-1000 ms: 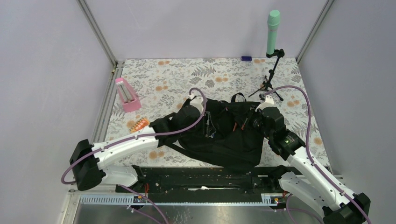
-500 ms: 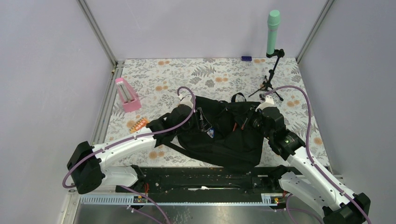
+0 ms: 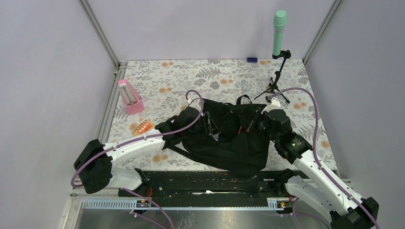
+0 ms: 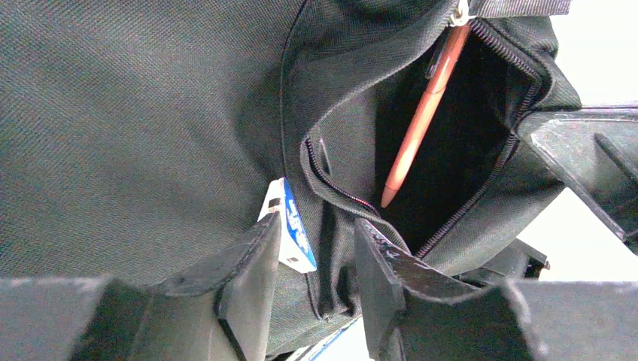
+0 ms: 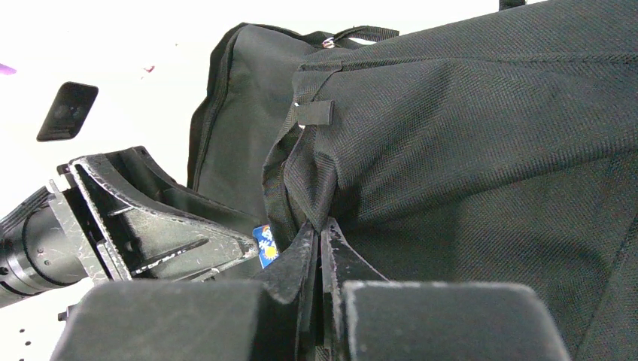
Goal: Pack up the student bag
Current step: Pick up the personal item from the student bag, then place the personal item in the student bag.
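The black student bag lies on the floral table between my arms. Its zip pocket gapes open, with an orange pen inside. My left gripper is open at the pocket's near edge, its jaws either side of a fold of the zip edge. A small blue-and-white card lies against its left finger, and the card also shows in the top view. My right gripper is shut on a fold of the bag's fabric at the bag's right side.
A pink holder stands at the left, with a small orange item near it. A green cylinder on a black tripod stands at the back right. A small blue object lies by the back wall.
My left gripper drew back to the left, then came back down toward the pocket. The blue-and-white card now shows at the pocket edge. The right arm has not moved.
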Robot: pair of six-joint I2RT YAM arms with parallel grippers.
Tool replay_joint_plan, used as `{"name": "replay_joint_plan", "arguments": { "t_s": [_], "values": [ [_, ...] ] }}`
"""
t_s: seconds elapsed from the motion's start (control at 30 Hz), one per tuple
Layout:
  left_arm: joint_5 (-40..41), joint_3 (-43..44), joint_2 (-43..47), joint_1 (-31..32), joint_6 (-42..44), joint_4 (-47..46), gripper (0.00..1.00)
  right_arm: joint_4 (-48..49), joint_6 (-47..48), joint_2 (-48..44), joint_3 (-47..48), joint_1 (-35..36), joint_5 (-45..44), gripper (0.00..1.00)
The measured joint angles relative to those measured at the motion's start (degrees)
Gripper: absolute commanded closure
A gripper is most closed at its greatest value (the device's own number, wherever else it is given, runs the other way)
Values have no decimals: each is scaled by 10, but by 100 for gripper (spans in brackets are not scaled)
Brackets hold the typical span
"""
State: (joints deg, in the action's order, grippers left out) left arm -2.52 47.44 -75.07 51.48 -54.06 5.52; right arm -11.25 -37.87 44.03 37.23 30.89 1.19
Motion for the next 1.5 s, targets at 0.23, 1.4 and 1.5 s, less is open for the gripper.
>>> {"name": "replay_joint_plan", "arguments": {
  "t_s": [0.23, 1.4, 1.5],
  "values": [
    [-10, 0, -20, 0, -12, -3, 64, 0, 0, 0, 0, 0, 0, 100],
    [45, 0, 82, 24, 7, -25, 100, 0, 0, -2, 0, 0, 0, 100],
    [23, 48, 15, 40, 15, -49, 100, -2, 0, -7, 0, 0, 0, 100]
  ]
}}
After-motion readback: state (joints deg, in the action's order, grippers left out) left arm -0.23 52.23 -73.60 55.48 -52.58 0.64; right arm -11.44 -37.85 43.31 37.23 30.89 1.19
